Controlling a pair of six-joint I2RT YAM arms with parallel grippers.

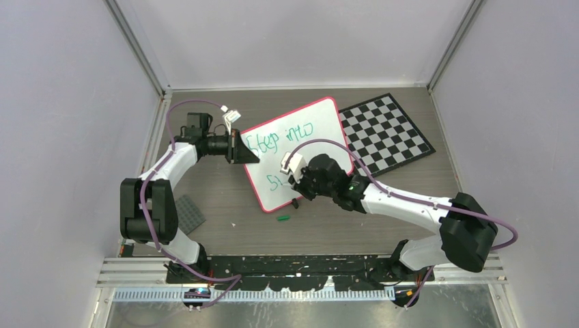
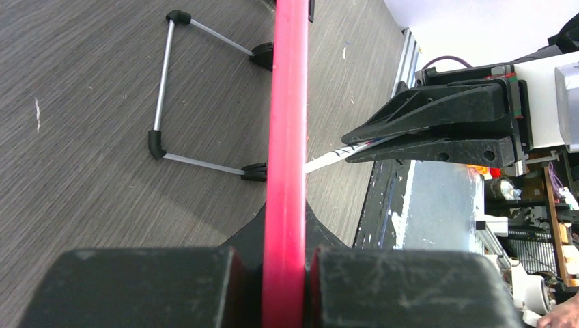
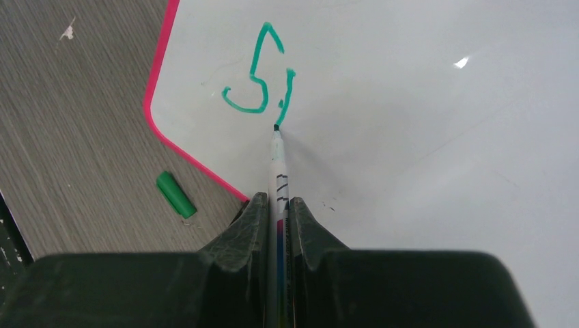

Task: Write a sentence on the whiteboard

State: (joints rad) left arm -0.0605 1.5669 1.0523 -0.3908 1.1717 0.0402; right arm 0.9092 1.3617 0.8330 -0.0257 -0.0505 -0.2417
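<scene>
Treat whiteboard point(image 1: 321, 126) as light, stiff and slick: hold at red rim with left gripper point(image 1: 244, 149) clamped shut, marker point(image 3: 278, 167) pinched mid-barrel in closed right gripper point(image 3: 278, 212).

Whiteboard point(image 3: 423, 150): smooth, glossy white face catching a light glint, with a smooth red-pink plastic-looking rim point(image 2: 287, 137). Table point(image 3: 68, 150): matt grey wood-grain surface. Stand point(image 2: 162, 78): bare metal rods, black plastic corner joints. Left gripper point(image 2: 285, 273): matt black, scratched fingers point(image 2: 410, 287). Marker point(image 3: 278, 164): smooth white plastic barrel. Cap point(image 3: 175, 195): smooth green plastic.
</scene>
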